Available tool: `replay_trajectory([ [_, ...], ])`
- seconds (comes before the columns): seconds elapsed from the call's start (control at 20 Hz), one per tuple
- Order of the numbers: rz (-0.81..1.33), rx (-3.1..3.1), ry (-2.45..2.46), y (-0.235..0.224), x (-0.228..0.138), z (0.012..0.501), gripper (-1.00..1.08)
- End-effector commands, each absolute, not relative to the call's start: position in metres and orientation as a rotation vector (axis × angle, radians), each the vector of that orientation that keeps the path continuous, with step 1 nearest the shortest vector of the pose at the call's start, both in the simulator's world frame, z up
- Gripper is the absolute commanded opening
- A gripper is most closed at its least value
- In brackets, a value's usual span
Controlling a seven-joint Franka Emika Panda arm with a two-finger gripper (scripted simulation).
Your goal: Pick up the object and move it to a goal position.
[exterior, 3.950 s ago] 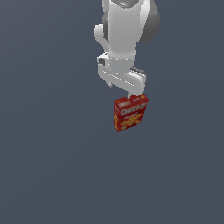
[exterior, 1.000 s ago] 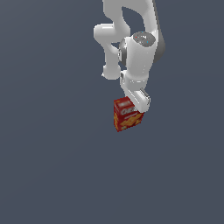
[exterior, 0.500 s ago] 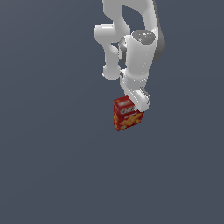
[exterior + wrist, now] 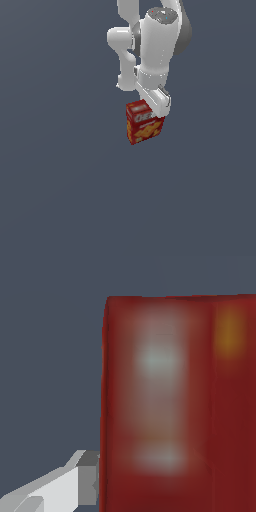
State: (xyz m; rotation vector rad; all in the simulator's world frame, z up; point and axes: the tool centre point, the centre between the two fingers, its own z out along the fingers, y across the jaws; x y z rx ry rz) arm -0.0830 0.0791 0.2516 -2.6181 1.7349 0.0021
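Since a second ago the white arm has turned slightly; the box has risen slightly with it. The pincer (image 4: 153, 107) pinches the upper part of the red cracker box (image 4: 144, 124), which hangs slightly tilted just above the grey desk (image 4: 60, 190). In the wrist view one finger (image 4: 75, 481) presses against the box's side.

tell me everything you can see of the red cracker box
The small red rectangular cracker box looks like printed cardboard, with white lettering above pictured orange square crackers on its front. It hangs roughly upright, slightly tilted, just above the plain dark grey surface. The white arm's tool sits at its top edge. In the wrist view the box is a blurred red face filling much of the frame, with one grey fingertip against its side.
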Motion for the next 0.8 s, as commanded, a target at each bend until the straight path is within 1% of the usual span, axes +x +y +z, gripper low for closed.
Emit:
replay_trajectory([
  [0.0, 0.000, -2.617, 1.734, 0.073, -0.083, 0.273, -1.00],
  [0.75, 0.001, -2.617, 1.734, 0.027, -0.084, 0.427, -1.00],
])
